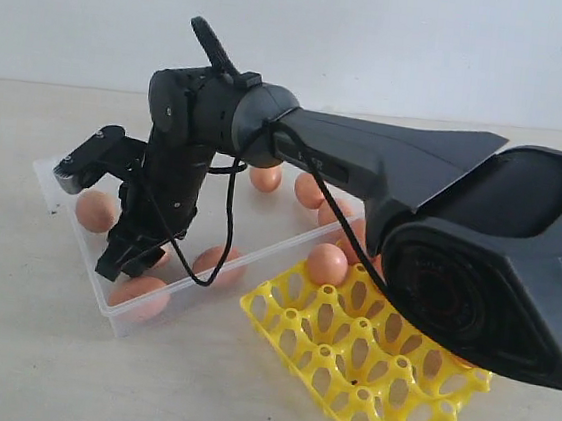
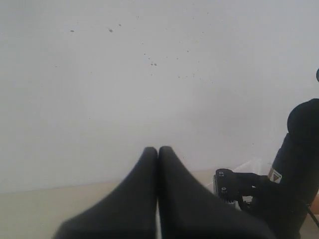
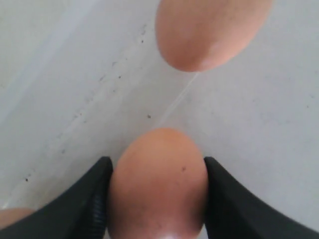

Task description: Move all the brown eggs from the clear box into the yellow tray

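My right gripper (image 1: pixel 125 260) reaches down into the clear box (image 1: pixel 67 216), and its fingers press both sides of a brown egg (image 3: pixel 157 189); in the right wrist view the gripper (image 3: pixel 157 162) hides the egg's lower flanks. Another egg (image 3: pixel 209 30) lies just beyond it on the box floor. Several more brown eggs sit in the box, among them one (image 1: pixel 139 296) at the near corner and one (image 1: pixel 96 210) at the left. The yellow tray (image 1: pixel 344 378) holds several eggs, one at its far-left corner. My left gripper (image 2: pixel 158 149) is shut on nothing, facing a white wall.
The right arm's dark forearm (image 1: pixel 387 161) stretches across the tray from the right, and its bulky housing (image 1: pixel 497 263) hides the tray's far side. The same arm (image 2: pixel 299 169) shows at the edge of the left wrist view. The pale tabletop (image 1: pixel 26 345) lies in front of the box.
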### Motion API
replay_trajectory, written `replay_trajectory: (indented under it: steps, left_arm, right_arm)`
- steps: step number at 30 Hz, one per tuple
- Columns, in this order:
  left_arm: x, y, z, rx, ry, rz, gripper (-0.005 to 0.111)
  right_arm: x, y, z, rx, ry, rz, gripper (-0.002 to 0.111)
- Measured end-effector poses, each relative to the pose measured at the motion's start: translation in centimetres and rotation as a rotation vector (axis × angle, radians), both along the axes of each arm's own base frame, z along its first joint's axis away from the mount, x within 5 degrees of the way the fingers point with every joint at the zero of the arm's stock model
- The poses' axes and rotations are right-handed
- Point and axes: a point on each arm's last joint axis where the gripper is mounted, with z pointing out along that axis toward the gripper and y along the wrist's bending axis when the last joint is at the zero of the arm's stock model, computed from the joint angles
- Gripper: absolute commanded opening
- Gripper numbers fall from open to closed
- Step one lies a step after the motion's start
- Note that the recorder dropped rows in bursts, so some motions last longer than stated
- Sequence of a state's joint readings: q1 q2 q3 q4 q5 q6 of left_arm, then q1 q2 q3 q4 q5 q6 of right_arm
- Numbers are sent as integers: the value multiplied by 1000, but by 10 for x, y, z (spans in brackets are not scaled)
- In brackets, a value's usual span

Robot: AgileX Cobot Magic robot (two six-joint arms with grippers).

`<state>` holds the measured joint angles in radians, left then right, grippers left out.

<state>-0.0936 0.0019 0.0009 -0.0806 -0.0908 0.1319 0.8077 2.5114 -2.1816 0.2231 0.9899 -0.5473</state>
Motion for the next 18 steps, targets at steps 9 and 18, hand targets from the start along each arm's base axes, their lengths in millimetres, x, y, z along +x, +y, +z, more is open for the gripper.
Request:
replay_trajectory:
  steps: [9, 18]
  left_arm:
    - [0, 0, 0, -6, 1, 0, -4]
    - [0, 0, 0, -8, 1, -1, -4]
  right_arm:
    - [2, 3, 80, 335, -52, -464, 0]
    - [-72, -35, 121, 776, -249, -497, 0]
